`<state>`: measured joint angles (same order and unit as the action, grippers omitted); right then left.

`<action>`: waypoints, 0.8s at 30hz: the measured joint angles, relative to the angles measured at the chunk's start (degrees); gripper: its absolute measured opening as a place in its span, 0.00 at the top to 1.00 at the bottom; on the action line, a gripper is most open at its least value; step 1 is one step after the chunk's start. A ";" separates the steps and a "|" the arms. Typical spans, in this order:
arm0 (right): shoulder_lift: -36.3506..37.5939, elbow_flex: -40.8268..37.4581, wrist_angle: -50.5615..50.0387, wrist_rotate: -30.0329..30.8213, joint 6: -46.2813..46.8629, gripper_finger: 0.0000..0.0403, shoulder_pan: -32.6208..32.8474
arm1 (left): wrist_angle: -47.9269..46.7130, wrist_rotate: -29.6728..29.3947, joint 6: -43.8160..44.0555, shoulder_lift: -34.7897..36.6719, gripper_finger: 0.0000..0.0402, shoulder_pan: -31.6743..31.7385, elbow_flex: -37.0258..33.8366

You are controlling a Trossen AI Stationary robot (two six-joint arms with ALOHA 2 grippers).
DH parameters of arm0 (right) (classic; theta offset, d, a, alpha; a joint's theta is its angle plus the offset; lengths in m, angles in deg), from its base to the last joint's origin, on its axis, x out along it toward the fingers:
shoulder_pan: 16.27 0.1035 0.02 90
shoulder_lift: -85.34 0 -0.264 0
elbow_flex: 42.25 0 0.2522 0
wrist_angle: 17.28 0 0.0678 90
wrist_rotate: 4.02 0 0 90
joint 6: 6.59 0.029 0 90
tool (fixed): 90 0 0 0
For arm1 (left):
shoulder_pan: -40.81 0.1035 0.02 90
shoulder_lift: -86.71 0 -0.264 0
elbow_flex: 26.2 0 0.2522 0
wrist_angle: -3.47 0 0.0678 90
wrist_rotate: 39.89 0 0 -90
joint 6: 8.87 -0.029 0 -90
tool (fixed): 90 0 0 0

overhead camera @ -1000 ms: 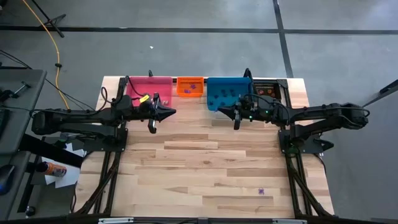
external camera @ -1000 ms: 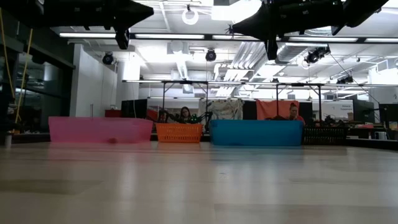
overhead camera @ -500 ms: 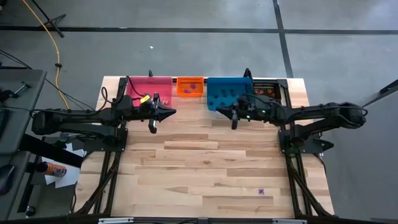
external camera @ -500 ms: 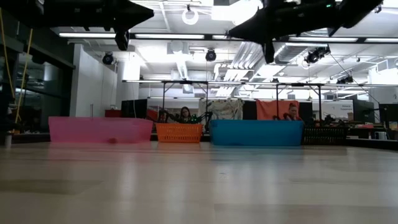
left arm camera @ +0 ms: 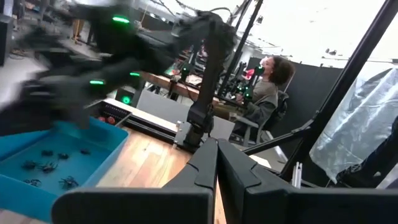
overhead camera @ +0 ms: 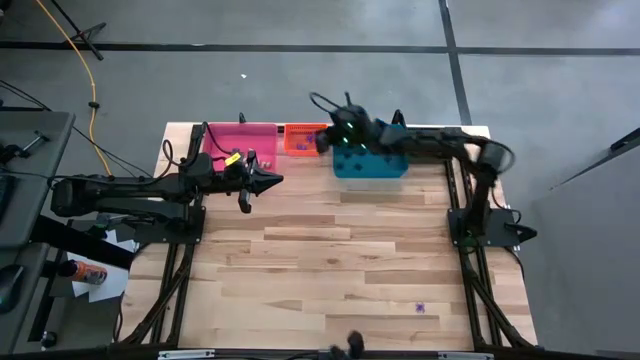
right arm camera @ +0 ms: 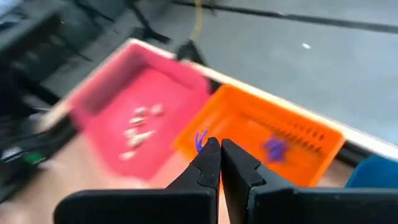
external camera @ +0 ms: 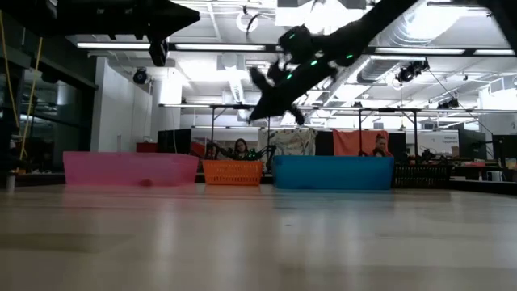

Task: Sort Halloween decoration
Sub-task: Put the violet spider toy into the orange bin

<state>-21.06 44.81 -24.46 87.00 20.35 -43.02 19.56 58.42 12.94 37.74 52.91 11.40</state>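
Right gripper (right arm camera: 219, 147) hangs over the near edge of the orange bin (right arm camera: 273, 134), fingers pressed together, and a thin purple trinket (right arm camera: 200, 140) shows right at its tip; whether it is pinched there, I cannot tell. More purple pieces (right arm camera: 274, 148) lie inside that bin, pale ones (right arm camera: 140, 124) in the pink bin (right arm camera: 134, 102), black ones (left arm camera: 51, 167) in the blue bin (left arm camera: 62, 155). One purple piece (overhead camera: 420, 307) lies alone on the table (overhead camera: 330, 270), well apart. Left gripper (overhead camera: 270, 181) waits beside the pink bin, closed, empty.
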 joint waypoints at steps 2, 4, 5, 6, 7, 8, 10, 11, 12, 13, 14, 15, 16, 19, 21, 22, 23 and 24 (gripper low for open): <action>-5.06 6.72 -5.05 0.03 0.27 1.00 -1.66 | 0.00 0.00 0.54 0.00 1.00 0.00 0.00; -9.51 12.97 -10.85 -0.05 1.54 1.00 -2.68 | 0.00 -0.11 0.56 0.00 1.00 0.00 0.00; -11.39 15.81 -13.79 -0.12 2.28 1.00 -2.98 | 0.00 -0.11 0.58 0.00 1.00 0.00 0.00; -13.07 18.43 -16.49 -0.22 2.80 1.00 -3.14 | -0.01 -0.12 0.58 0.00 1.00 0.00 0.00; -14.54 20.94 -18.95 -0.28 2.96 1.00 -3.30 | 0.00 -0.13 0.58 0.00 1.00 0.00 0.00; -15.89 23.27 -21.20 -0.29 2.97 1.00 -3.34 | -0.02 -0.13 0.58 0.00 1.00 0.00 0.00; -18.20 27.31 -25.03 -0.36 2.58 1.00 -3.30 | -0.02 -0.13 0.58 0.00 1.00 0.00 0.00; -19.24 29.09 -27.20 -0.48 2.60 1.00 -3.26 | -0.02 -0.14 0.58 0.00 1.00 0.00 0.00; -20.15 30.60 -28.67 -0.51 2.64 1.00 -3.20 | -0.02 -0.15 0.58 0.00 1.00 0.00 0.00; -20.94 31.97 -29.80 -0.51 2.62 1.00 -3.14 | -0.02 -0.15 0.58 0.00 1.00 0.00 0.00; -21.57 33.01 -30.91 -0.51 2.62 0.99 -3.10 | -0.02 -0.16 0.58 0.00 1.00 0.00 0.00; -21.88 33.73 -31.46 -0.51 2.70 0.98 -3.08 | -0.02 -0.17 0.58 0.00 1.00 0.00 0.00; -21.92 34.01 -31.57 -0.51 3.15 0.97 -3.08 | -0.04 -0.17 0.58 0.00 1.00 0.00 0.00; -21.89 34.16 -31.57 -0.52 4.99 0.88 -3.12 | -0.04 -0.17 0.58 0.00 1.00 0.00 0.00; -21.89 34.16 -32.22 -1.04 4.27 0.80 -3.21 | -0.04 -0.17 0.58 0.01 1.00 0.00 0.00; -21.84 34.16 -32.73 -1.62 3.87 0.75 -3.27 | -0.06 -0.17 0.61 0.02 1.00 0.00 0.00; -21.78 34.16 -33.35 -2.30 3.21 0.71 -3.27 | -0.07 -0.17 0.61 0.02 1.00 0.00 0.00; -21.76 34.16 -34.00 -3.20 2.53 0.66 -3.29 | -0.07 -0.17 0.59 0.00 1.00 0.00 0.02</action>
<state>-42.82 78.97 -58.46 83.80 22.88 -46.31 19.49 58.25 13.53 37.74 52.91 11.42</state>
